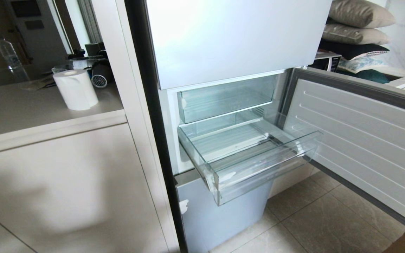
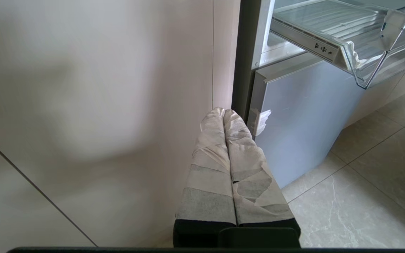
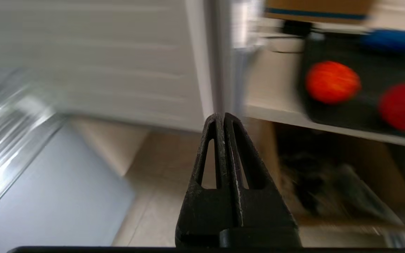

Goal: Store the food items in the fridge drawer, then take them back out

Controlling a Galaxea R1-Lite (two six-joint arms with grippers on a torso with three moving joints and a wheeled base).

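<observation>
Daylight fills the room, flat and bright. A soft broad shadow lies on the cabinet front (image 1: 65, 196). Glare washes the upper fridge door (image 1: 237, 35) and glints off the fridge drawer (image 1: 255, 154). The right wrist view is smeared with motion blur, the two red fruits (image 3: 332, 82) fuzzy.

Left tool (image 2: 225, 116): two long fingers wrapped in pale, wrinkled tape, torn in patches to show grey beneath, set on a black base. Right tool (image 3: 221, 119): bare black fingers, tapering, each with a slotted triangular cut-out, surfaces scuffed with fine whitish scratches; black block at the root.
</observation>
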